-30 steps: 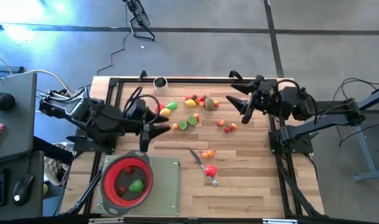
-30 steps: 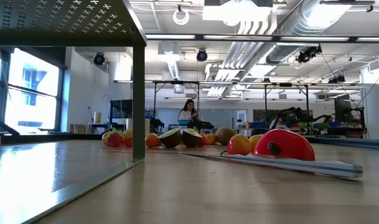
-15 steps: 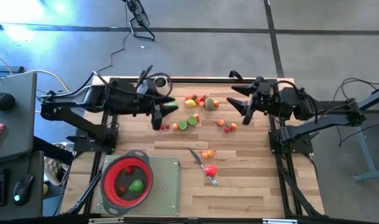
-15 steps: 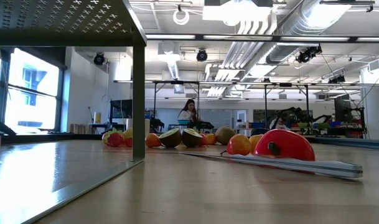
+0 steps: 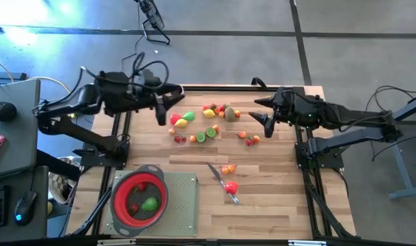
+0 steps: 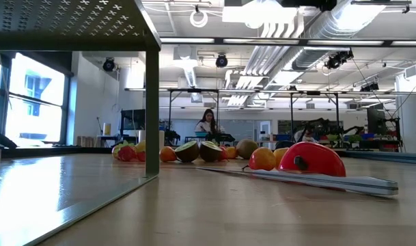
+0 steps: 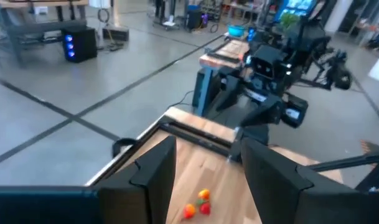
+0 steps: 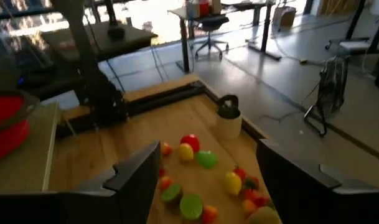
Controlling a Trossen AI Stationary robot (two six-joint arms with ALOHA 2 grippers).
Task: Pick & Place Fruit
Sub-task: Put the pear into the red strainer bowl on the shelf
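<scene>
High view: left gripper [image 5: 160, 114] now raised and pulled back to table's far-left edge, jaws apart, empty; right gripper [image 5: 262, 116] parted, empty, slightly lower at table's far right; fruit [image 5: 208, 123] scattered mid-table, some in red strainer [image 5: 139, 199]
Low view: unchanged
No readable writing

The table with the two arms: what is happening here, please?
Two robot arms are sorting toy fruit into a red strainer, which already holds a few pieces. The left tool is open and empty, raised by the fruit at the table's far side. The right tool is open too, holding nothing. A knife lies mid-table.
</scene>
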